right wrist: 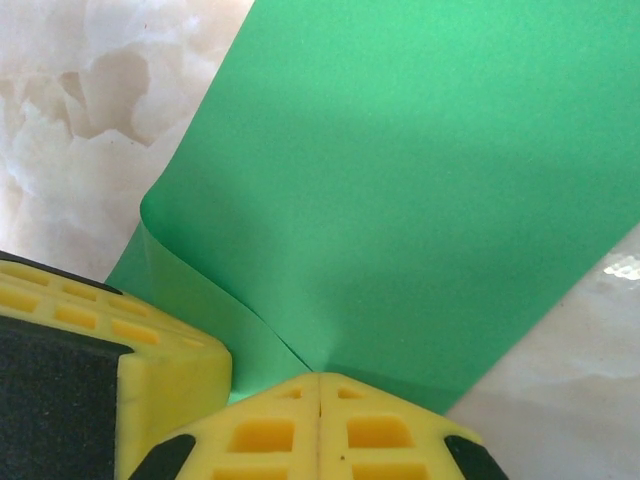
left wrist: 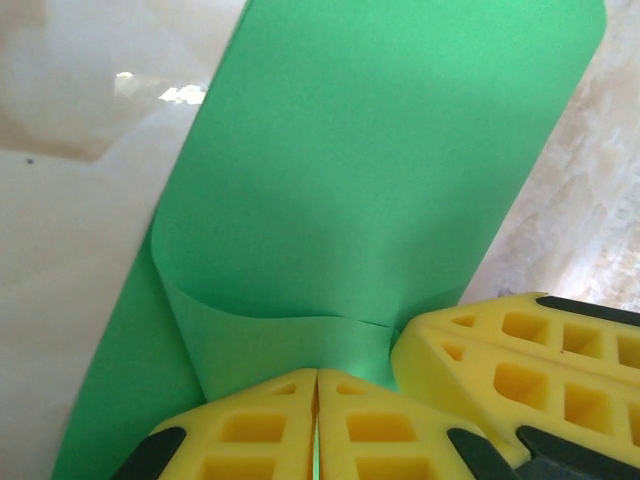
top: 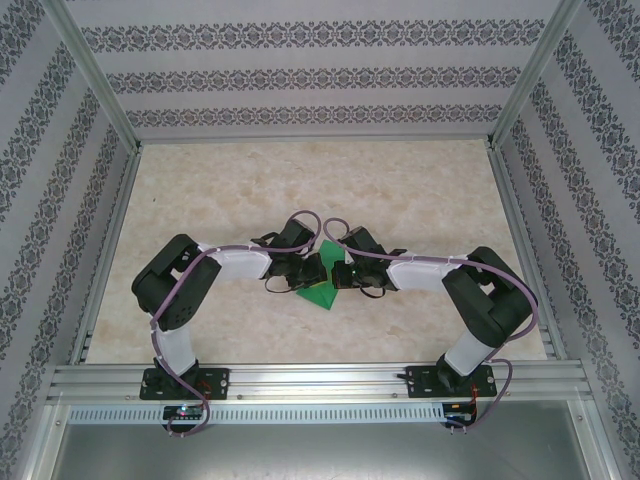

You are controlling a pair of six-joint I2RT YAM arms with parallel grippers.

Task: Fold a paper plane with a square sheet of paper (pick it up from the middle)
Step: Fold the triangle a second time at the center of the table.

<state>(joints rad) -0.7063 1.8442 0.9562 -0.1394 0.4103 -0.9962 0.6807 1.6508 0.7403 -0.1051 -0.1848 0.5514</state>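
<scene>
Green paper pinched by both pincers at mid-table.

I see the thin, bright green square sheet of paper [top: 322, 287] near the middle of the pale marble-patterned tabletop [top: 400, 190], between the two arms' tips. My left gripper [left wrist: 316, 405] has its yellow ribbed fingers [left wrist: 250, 440] pressed together on the sheet's edge, where the paper curls over into a soft, rounded fold. My right gripper [right wrist: 319, 410] is likewise closed tight, nipping the sheet where a bend runs up from its tips. From each wrist camera, the other gripper's yellow finger sits just beside the pinch point.
</scene>
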